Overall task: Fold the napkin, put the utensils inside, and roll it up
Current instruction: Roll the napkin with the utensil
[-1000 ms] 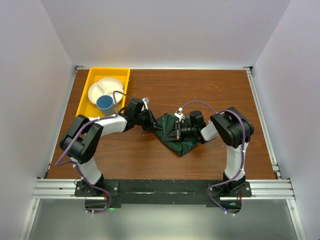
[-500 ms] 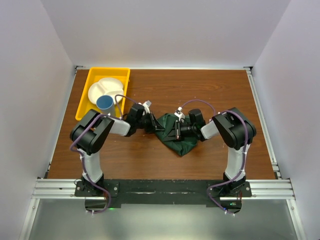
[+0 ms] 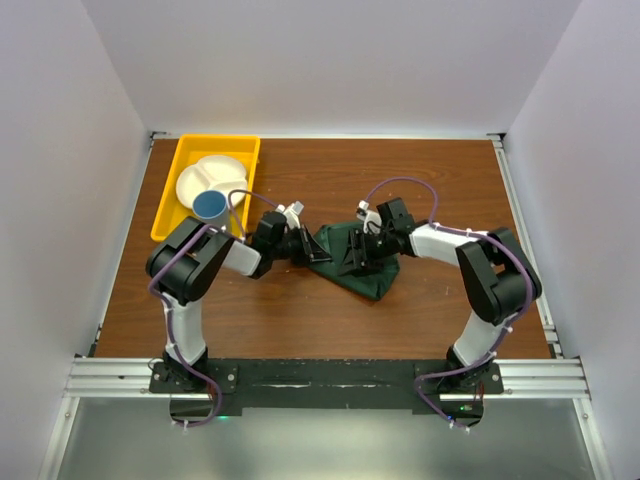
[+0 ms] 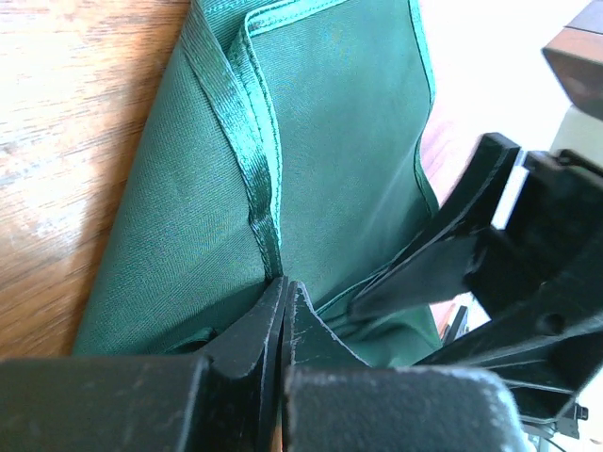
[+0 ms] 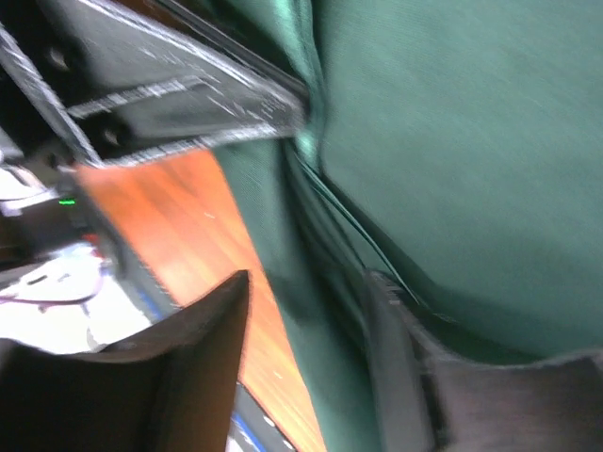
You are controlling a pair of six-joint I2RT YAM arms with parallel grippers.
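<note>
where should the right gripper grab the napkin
Probably a raised fold at the right end of the napkin, coming low from the right: the left gripper clamps the left hem, and the right gripper stands open over the bunched cloth.

Bright, even light fills the top view, which is sharp, with faint shadows on the table (image 3: 420,180). The left wrist view is crisp: the napkin (image 4: 320,122) hem glints, and the upper right is washed out white. The right wrist view is smeared with blur.
</note>
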